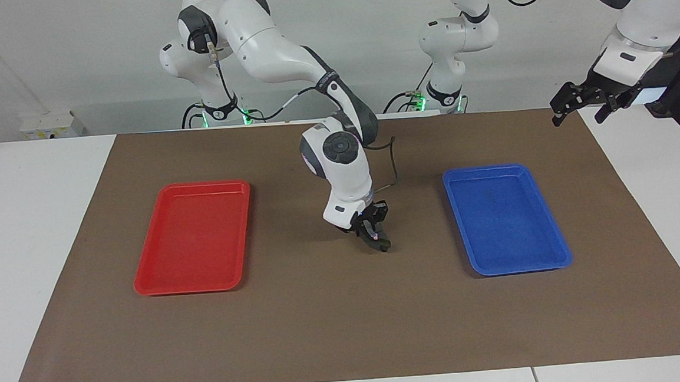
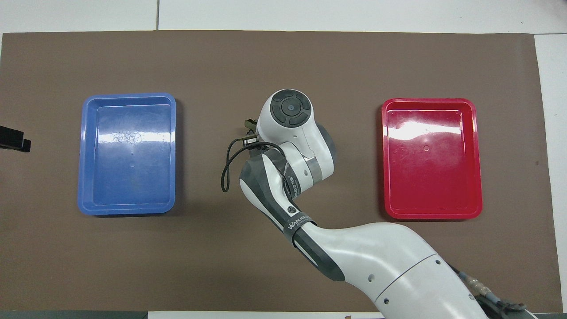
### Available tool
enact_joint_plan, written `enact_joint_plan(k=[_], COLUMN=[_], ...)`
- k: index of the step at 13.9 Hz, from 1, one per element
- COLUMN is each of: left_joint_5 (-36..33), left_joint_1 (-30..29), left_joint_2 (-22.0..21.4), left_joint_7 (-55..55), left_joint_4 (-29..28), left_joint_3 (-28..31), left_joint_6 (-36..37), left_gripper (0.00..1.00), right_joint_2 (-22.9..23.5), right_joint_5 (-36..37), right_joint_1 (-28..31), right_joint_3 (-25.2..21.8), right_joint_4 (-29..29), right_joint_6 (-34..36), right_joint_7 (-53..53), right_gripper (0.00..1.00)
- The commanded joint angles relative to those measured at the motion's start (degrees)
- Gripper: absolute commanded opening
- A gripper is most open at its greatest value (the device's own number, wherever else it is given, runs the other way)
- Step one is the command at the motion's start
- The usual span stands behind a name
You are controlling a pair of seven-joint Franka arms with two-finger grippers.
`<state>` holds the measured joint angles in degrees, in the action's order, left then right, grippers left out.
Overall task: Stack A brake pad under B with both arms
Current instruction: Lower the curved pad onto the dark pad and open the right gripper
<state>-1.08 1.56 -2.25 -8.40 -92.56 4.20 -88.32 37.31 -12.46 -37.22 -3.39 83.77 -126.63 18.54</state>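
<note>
My right gripper hangs low over the middle of the brown mat, between the two trays, shut on B. Only B's dark end pokes out below the fingers. The A brake pad is hidden in both views, under the right gripper and wrist. In the overhead view the right arm's wrist covers that spot. My left gripper is open and holds nothing. It waits in the air over the mat's edge at the left arm's end, about midway between front and back.
A red tray lies toward the right arm's end of the mat and a blue tray toward the left arm's end, both with nothing in them. The brown mat covers most of the white table.
</note>
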Motion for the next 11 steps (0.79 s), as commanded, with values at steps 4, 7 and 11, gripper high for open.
enact_joint_plan(k=[4, 7, 11], left_joint_5=[-0.7, -0.6, -0.6], left_joint_1=[-0.7, -0.7, -0.8], left_joint_2=[-1.4, -1.4, -1.4], left_joint_7=[-0.7, -0.9, -0.9], left_joint_4=[-1.7, -1.7, -1.7], left_joint_3=[-0.2, -0.2, -0.2], left_joint_6=[-1.3, -1.2, -0.7], left_gripper=[1.00, 1.00, 1.00], right_joint_2=[3.3, 3.3, 3.2], right_joint_5=[-0.4, 0.5, 0.5], right_joint_1=[-1.0, -1.0, -1.1], right_joint_3=[0.1, 0.2, 0.2], right_joint_4=[-4.5, -4.4, -4.4], right_joint_6=[1.2, 0.9, -1.3], right_joint_7=[1.1, 1.1, 1.1], right_gripper=[0.00, 0.00, 0.10])
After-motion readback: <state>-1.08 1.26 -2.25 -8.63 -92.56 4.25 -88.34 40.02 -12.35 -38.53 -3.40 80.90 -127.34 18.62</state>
